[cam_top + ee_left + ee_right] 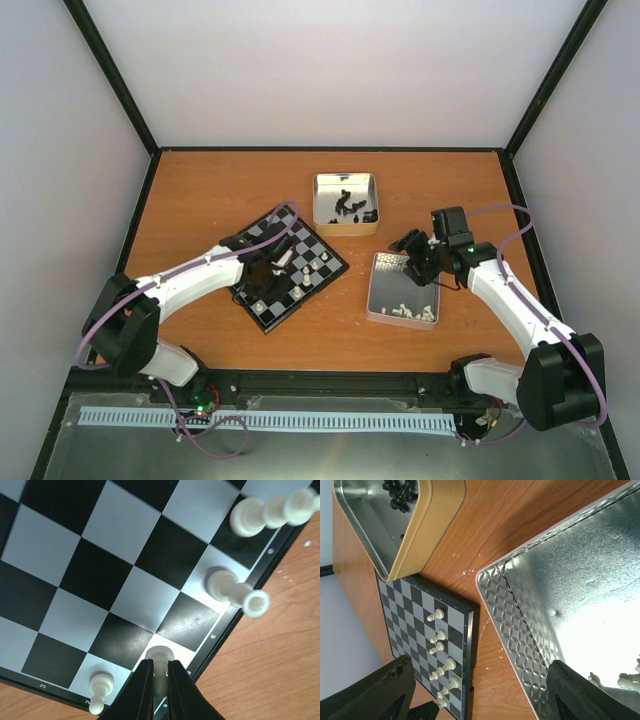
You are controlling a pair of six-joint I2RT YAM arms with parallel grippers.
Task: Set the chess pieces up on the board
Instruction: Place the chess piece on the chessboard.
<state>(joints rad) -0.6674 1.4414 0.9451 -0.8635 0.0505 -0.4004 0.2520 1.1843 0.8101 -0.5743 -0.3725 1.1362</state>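
Left claw [160,665] around half-hidden chess piece [160,654]

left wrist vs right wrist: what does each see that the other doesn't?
Left wrist only: the grip itself, left gripper shut on a white piece at the board's edge.
Right wrist only: open right gripper, gold tin with black pieces, patterned tin with loose white pieces.
Both: the board, standing white pieces along its edge row, the table.
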